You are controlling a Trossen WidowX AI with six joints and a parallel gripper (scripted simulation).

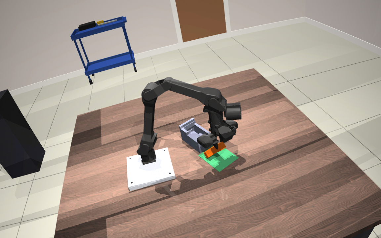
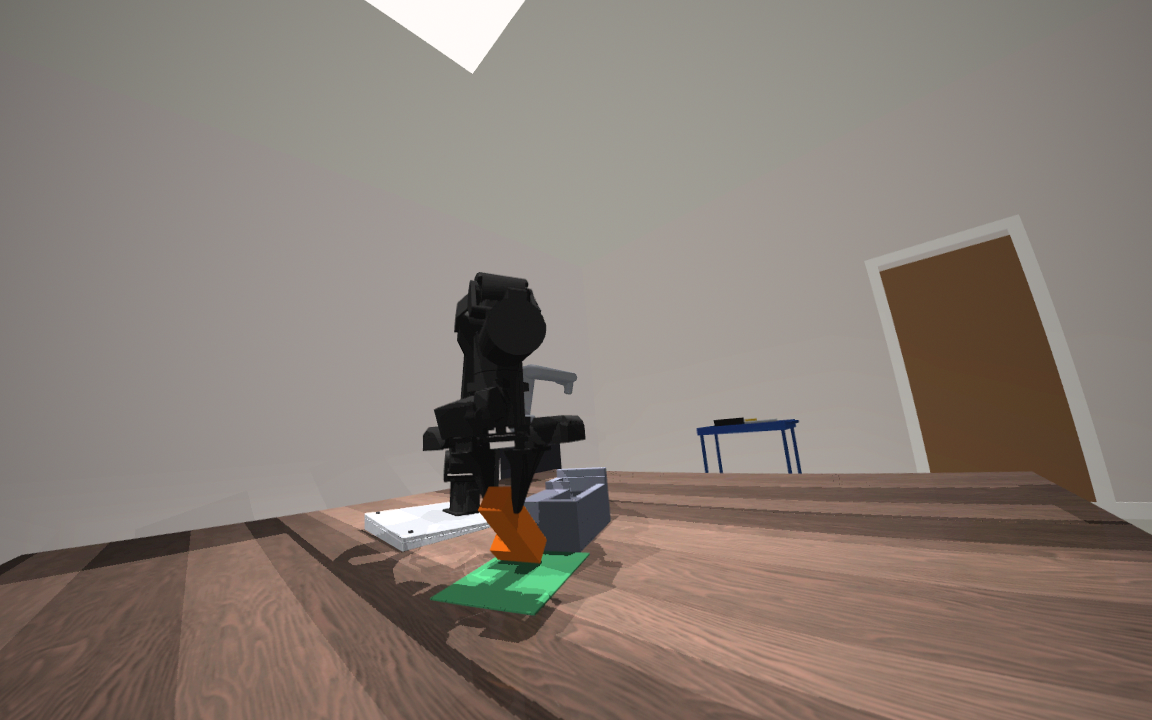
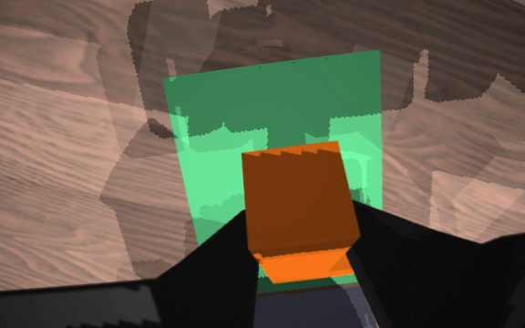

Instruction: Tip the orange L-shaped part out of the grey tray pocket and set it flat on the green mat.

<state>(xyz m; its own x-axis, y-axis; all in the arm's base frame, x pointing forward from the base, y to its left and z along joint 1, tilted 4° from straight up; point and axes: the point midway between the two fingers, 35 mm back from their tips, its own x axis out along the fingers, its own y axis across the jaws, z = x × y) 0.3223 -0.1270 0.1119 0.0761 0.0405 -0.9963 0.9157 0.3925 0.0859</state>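
Note:
The orange L-shaped part (image 1: 210,152) (image 2: 517,537) (image 3: 301,200) is out of the grey tray and held tilted over the tray-side part of the green mat (image 1: 220,165) (image 2: 486,598) (image 3: 272,96). In the exterior view its lower end is at or just above the mat; I cannot tell whether it touches. My gripper (image 1: 219,145) (image 2: 503,506) (image 3: 295,215) is shut on the part, one finger on each side in the wrist view. The grey tray (image 1: 189,141) (image 2: 560,528) (image 3: 305,312) stands beside the mat, its pocket partly hidden by the arm in the top view.
The white base plate (image 1: 153,176) (image 2: 396,530) carries the arm and stands on the wooden table (image 1: 245,201) (image 2: 741,617). The tray's raised end wall (image 1: 187,122) is on the side away from the mat. A blue cart (image 1: 108,62) (image 2: 748,428) stands beyond the table.

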